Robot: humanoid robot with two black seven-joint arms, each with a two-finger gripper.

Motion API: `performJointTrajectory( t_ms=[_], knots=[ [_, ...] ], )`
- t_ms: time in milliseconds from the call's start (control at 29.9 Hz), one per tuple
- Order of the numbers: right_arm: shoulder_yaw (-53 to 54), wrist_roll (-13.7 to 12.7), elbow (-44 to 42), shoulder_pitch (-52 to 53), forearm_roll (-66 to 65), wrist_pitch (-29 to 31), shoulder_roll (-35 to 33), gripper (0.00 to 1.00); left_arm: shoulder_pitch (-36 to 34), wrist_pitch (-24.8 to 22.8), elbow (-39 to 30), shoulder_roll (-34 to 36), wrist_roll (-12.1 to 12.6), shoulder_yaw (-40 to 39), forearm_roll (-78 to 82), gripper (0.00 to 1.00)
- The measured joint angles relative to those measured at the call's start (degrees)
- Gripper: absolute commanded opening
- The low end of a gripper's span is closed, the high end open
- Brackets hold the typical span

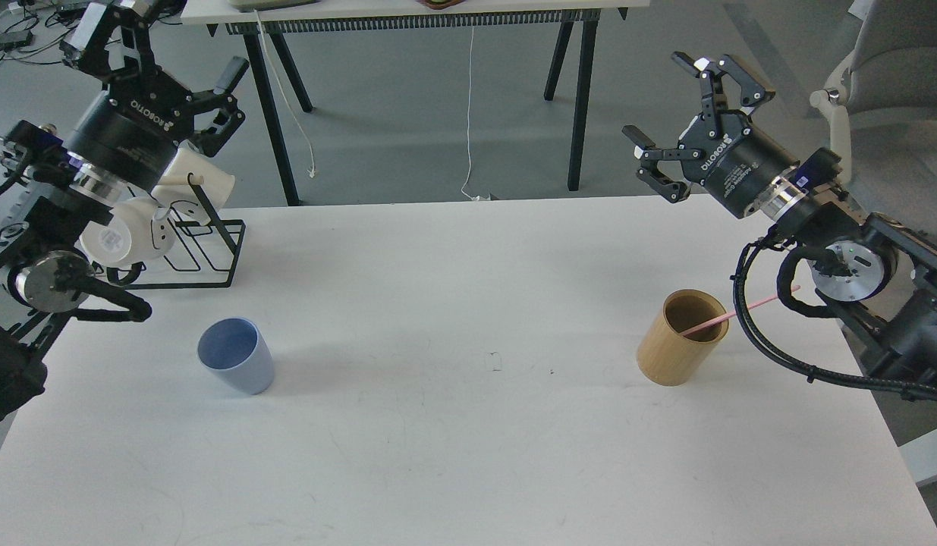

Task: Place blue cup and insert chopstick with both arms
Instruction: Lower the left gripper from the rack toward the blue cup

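Observation:
The pale blue cup stands upright on the white table at the left front. The pink chopstick leans out of the tan wooden cup at the right, its tip pointing right. My left gripper is open and empty, raised high above the table's far left corner, well above and behind the blue cup. My right gripper is open and empty, raised above the table's far right edge, above and behind the wooden cup.
A black wire rack holding white mugs stands at the far left of the table, partly behind my left arm. A second table's legs and cables are on the floor beyond. A grey chair is at the right.

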Motion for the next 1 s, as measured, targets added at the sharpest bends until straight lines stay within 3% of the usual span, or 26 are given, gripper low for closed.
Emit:
performJointTrajectory(
  t_ms=[167, 468, 736, 1004],
  knots=[
    [0.09, 0.04, 0.09, 0.00, 0.00, 0.00, -0.60, 0.96, -2.31, -0.03, -9.55, 10.76, -0.01, 4.04, 12.66, 1.00],
    [-0.12, 0.07, -0.05, -0.44, -0.19, 0.00, -0.36, 0.96, -12.53, -0.01, -13.85, 24.43, -0.01, 28.23, 45.98, 1.00],
    [-0.17, 0.07, -0.07, -0.87, -0.26, 0.00, -0.25, 0.96, -13.11, 0.02, -12.72, 26.83, -0.01, 32.66, 61.58, 1.00],
    [-0.25, 0.07, 0.07, -1.04, -0.36, 0.00, -0.42, 0.96, -12.97, 2.93, -2.03, 22.40, 0.00, 37.97, 70.72, 1.00]
  ],
)
